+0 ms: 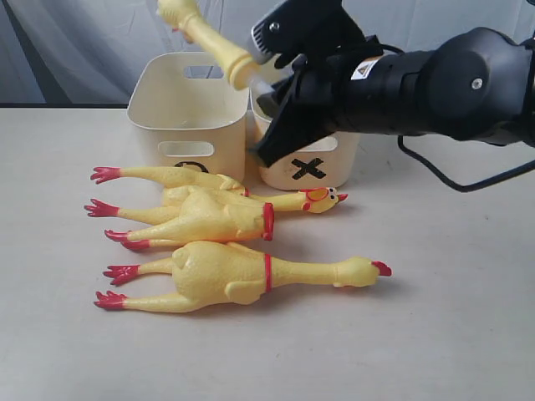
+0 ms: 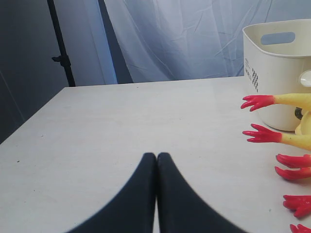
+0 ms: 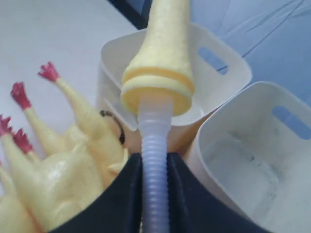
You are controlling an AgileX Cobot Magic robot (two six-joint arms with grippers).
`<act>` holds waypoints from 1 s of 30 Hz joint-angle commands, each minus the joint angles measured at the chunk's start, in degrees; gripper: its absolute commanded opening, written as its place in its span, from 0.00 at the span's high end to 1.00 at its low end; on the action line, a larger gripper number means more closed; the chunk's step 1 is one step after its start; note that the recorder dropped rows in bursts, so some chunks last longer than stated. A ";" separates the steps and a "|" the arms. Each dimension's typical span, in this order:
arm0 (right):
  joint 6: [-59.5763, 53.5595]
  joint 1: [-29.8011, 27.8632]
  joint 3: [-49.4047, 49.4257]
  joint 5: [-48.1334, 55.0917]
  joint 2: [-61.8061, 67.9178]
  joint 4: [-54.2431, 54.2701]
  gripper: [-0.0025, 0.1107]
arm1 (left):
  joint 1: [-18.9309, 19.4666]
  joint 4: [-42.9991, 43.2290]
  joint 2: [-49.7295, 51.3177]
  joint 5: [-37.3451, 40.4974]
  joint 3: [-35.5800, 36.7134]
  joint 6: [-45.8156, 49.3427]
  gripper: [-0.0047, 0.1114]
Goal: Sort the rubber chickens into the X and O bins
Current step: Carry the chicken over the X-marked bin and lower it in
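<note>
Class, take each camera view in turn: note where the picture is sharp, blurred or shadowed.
Exterior view: even, soft light; the lying chickens cast only faint shadows on the table. Left wrist view: the shut left gripper is a dark, soft-edged shape, the red feet sharper. Right wrist view: the held chicken and right gripper are close and blurred.

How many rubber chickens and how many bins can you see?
Rubber chickens lying on the table: 3
Rubber chicken held up by the right claw: 1
Cream bins: 2
Total: 6
</note>
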 commanded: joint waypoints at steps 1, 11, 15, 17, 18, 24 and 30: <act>0.63 -1.01 -0.33 -10.49 0.74 5.07 0.99 | 0.08 -0.15 -0.32 -0.71 0.13 -0.18 0.96; 0.30 -1.43 -0.33 -23.39 5.47 10.94 0.99 | 0.08 -0.15 -0.32 -0.71 0.13 -0.18 0.96; -0.37 -1.58 -0.33 -26.67 7.10 14.56 0.99 | 0.08 -0.15 -0.32 -0.71 0.13 -0.18 0.96; -3.59 -2.27 -0.33 -26.68 7.64 21.75 0.99 | 0.08 -0.15 -0.32 -0.71 0.13 -0.18 0.96; -5.92 -2.46 -0.33 -26.68 7.64 23.83 0.99 | 0.08 -0.15 -0.32 -0.71 0.13 -0.18 0.96; -21.74 -2.55 -0.33 -28.88 7.67 34.58 0.99 | 0.08 -0.15 -0.32 -0.71 0.13 -0.18 0.96; -27.16 -2.55 -0.33 -29.87 9.18 34.71 0.99 | 0.08 -0.15 -0.32 -0.71 0.13 -0.18 0.96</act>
